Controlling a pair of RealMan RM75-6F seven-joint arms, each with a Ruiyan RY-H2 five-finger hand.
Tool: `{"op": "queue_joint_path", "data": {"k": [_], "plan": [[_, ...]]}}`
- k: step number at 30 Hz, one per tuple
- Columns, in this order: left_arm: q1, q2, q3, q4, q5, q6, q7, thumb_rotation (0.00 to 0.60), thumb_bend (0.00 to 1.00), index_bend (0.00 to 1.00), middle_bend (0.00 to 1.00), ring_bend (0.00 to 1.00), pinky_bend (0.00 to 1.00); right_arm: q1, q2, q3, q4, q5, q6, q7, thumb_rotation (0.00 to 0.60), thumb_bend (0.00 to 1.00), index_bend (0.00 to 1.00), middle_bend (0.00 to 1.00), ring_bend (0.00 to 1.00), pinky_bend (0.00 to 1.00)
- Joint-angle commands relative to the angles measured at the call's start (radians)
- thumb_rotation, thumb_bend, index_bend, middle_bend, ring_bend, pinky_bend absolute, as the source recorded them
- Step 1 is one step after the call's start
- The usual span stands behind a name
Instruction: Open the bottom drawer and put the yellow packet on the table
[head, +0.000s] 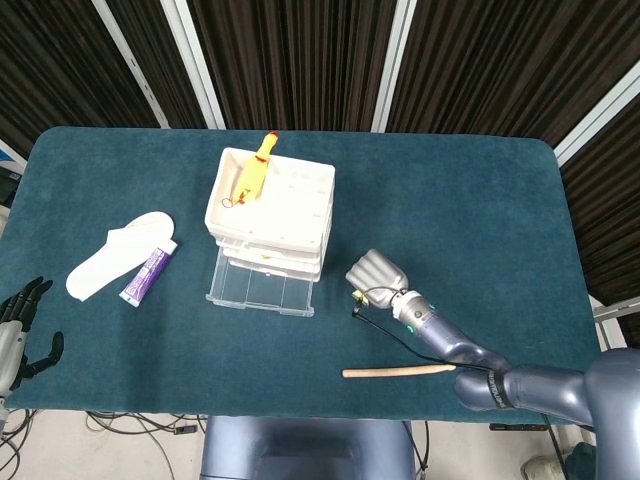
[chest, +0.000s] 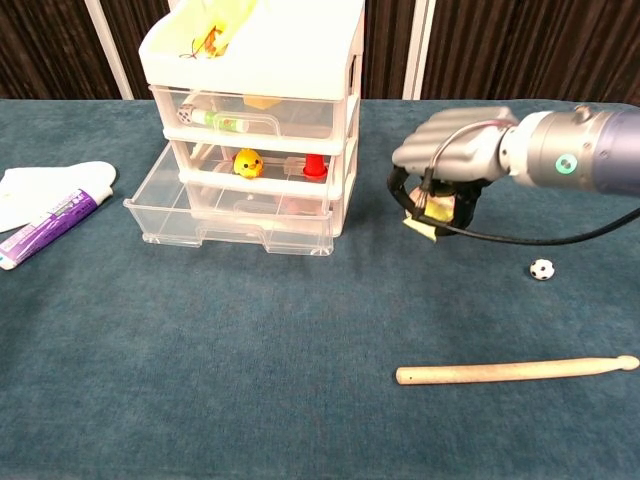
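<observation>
We take the white drawer unit as our landmark; it stands on the blue-green table, and its bottom drawer is pulled out toward the near edge, where we see it clear and bare inside. To the right of the unit, the right hand hangs low over the cloth, palm down, and we see its fingers curled around the yellow packet, which shows as a small yellow corner beneath the hand, near the table surface; we cannot tell whether the packet touches the cloth. The left hand lies far to the left of the unit, at the near table edge, grasping nothing with its fingers spread. On top of the unit we note a yellow rubber chicken. Through the clear front of the middle drawer we see a small yellow duck and a red piece; the top drawer holds a green and white tube. Left of the unit lie a white insole and, just beside it, a purple tube. Right of the unit, beyond the right hand, sits a small black and white ball, and nearer the front edge lies a wooden drumstick.
</observation>
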Motion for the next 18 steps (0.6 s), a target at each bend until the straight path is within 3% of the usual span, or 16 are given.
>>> {"op": "queue_joint_path", "data": {"k": [1, 5, 13, 18], "plan": [[0.000, 0.001, 0.000, 0.000, 0.000, 0.000, -0.001, 0.600, 0.51, 0.03, 0.00, 0.00, 0.00, 0.005, -0.060, -0.002, 0.068, 0.026, -0.031, -0.011, 0.600, 0.33, 0.57, 1.00, 1.00, 1.00], [0.000, 0.002, 0.000, 0.001, 0.001, 0.000, -0.004, 0.600, 0.51, 0.03, 0.00, 0.00, 0.00, 0.007, -0.089, 0.002, 0.102, 0.036, -0.044, -0.013, 0.600, 0.33, 0.55, 1.00, 1.00, 1.00], [-0.001, 0.003, 0.001, -0.001, 0.000, -0.003, 0.001, 0.600, 0.51, 0.03, 0.00, 0.00, 0.00, 0.009, -0.079, -0.005, 0.085, 0.106, -0.079, -0.051, 0.600, 0.23, 0.28, 1.00, 1.00, 1.00], [0.000, 0.001, 0.001, 0.000, 0.000, -0.001, 0.003, 0.600, 0.51, 0.03, 0.00, 0.00, 0.00, 0.009, -0.019, 0.014, 0.002, 0.134, -0.049, -0.059, 0.600, 0.20, 0.21, 1.00, 1.00, 1.00]]}}
